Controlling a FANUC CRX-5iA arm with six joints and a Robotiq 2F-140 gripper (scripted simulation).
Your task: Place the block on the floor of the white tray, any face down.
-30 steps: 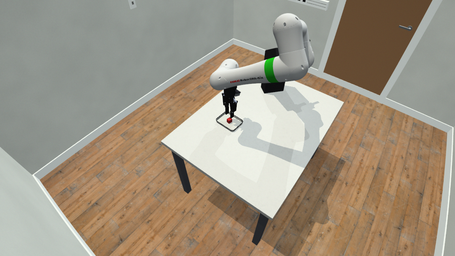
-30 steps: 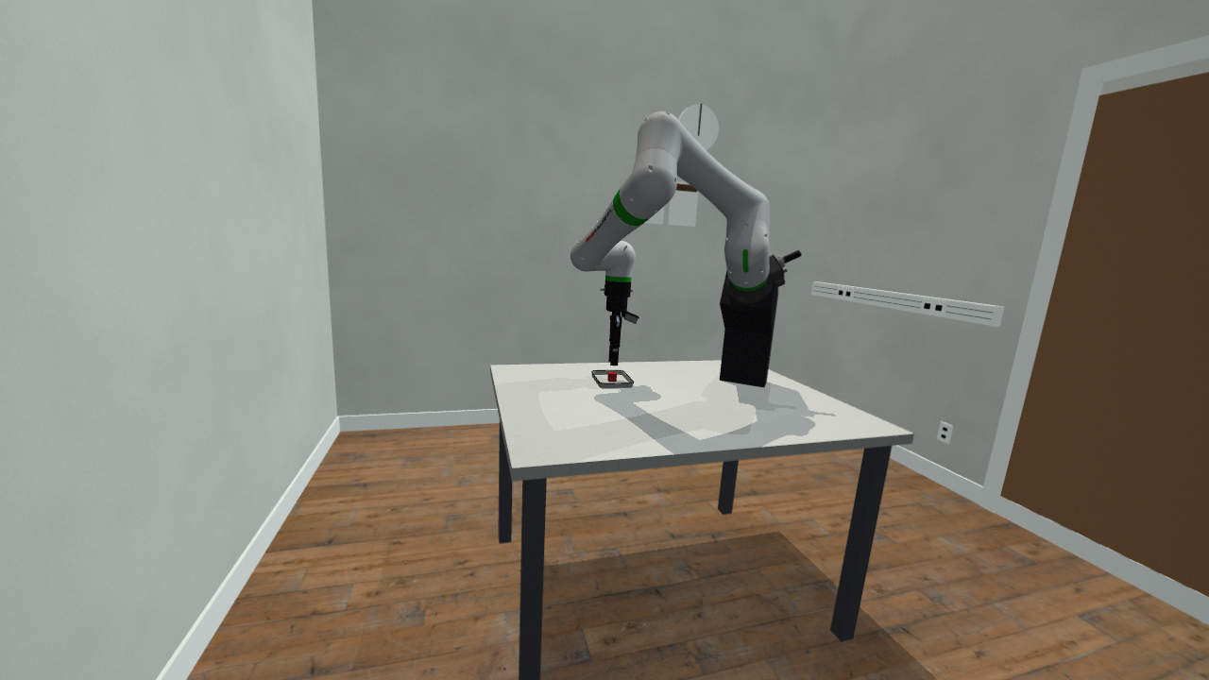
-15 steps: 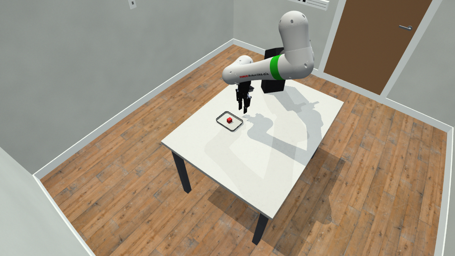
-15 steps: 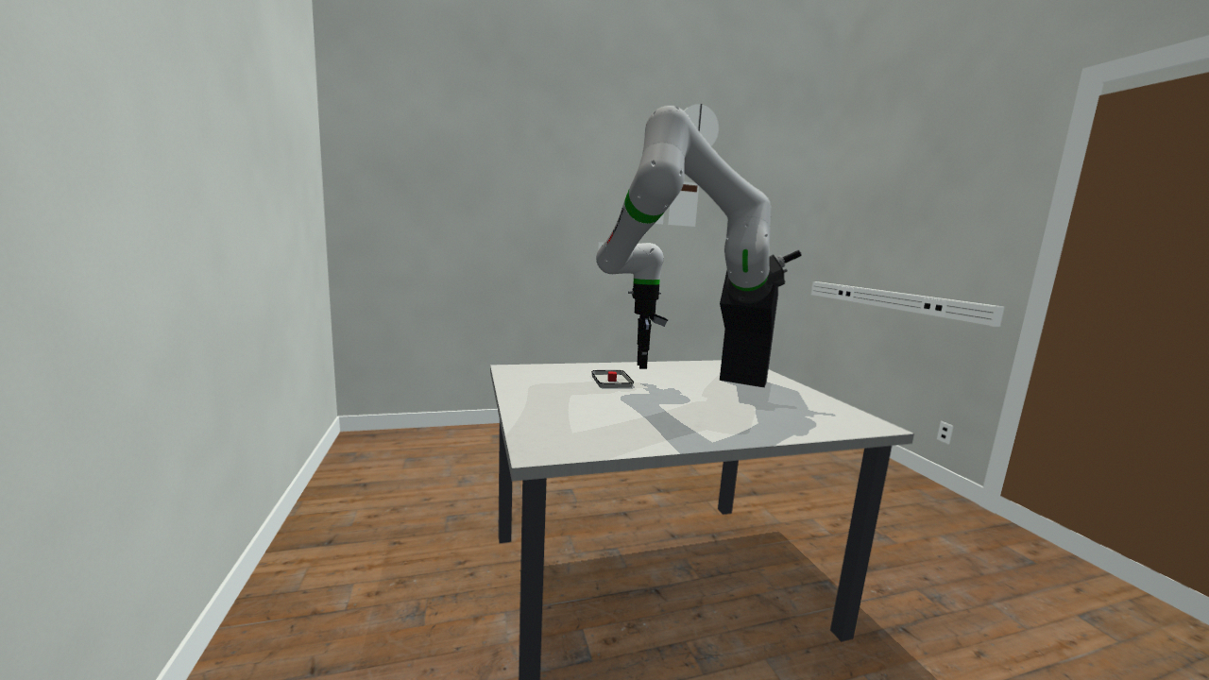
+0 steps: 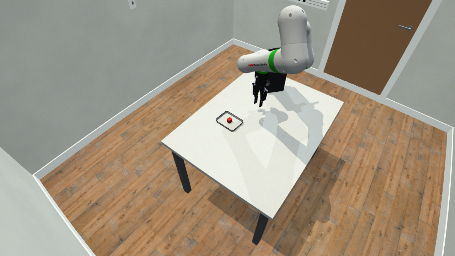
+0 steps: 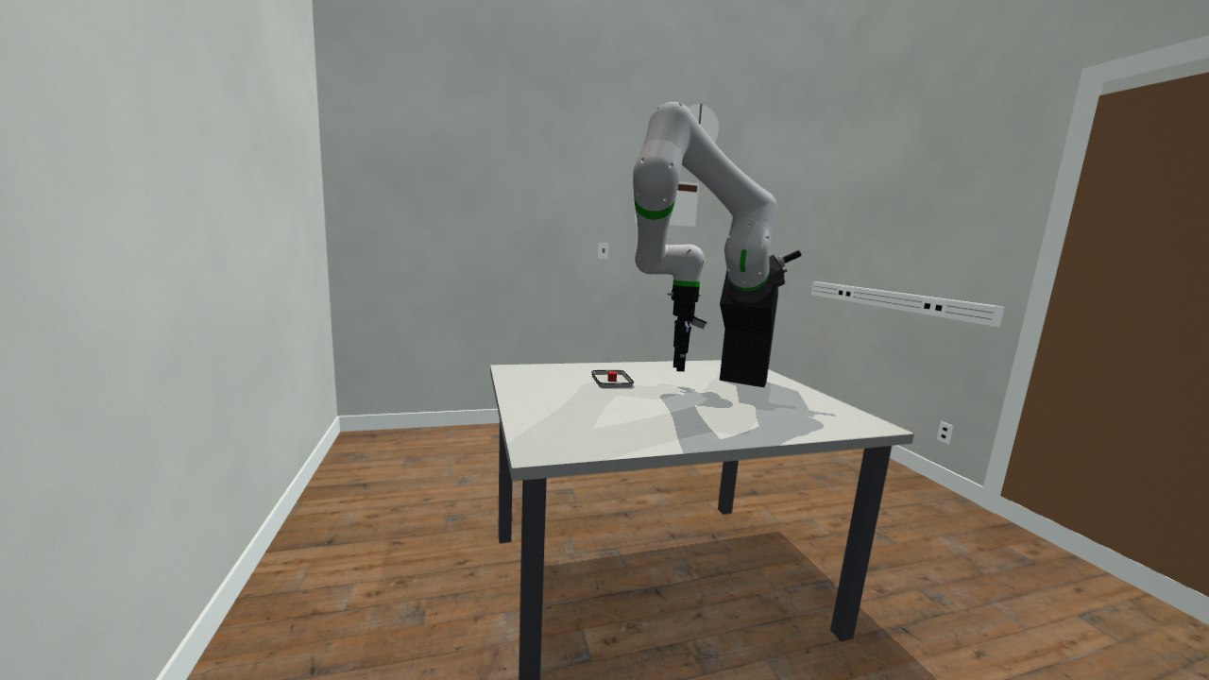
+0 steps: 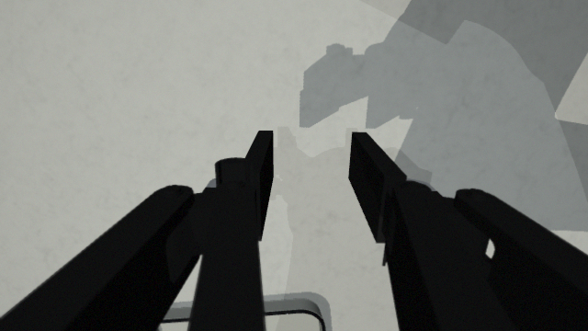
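A small red block point(image 5: 229, 120) lies on the floor of the white tray point(image 5: 230, 123) on the table's far left part; both also show in the exterior view, the block point(image 6: 611, 375) inside the tray point(image 6: 611, 382). My gripper point(image 5: 258, 102) hangs in the air to the right of the tray, well apart from it, fingers pointing down. In the wrist view the gripper point(image 7: 312, 138) has its fingers parted with only bare table between them. One rounded corner of the tray point(image 7: 294, 310) shows at the bottom edge of that view. The block is hidden there.
The arm's black base pedestal point(image 5: 276, 83) stands at the table's far side, behind the gripper. The arm's shadows fall across the white table top point(image 5: 254, 140). The table's edges drop to a wooden floor.
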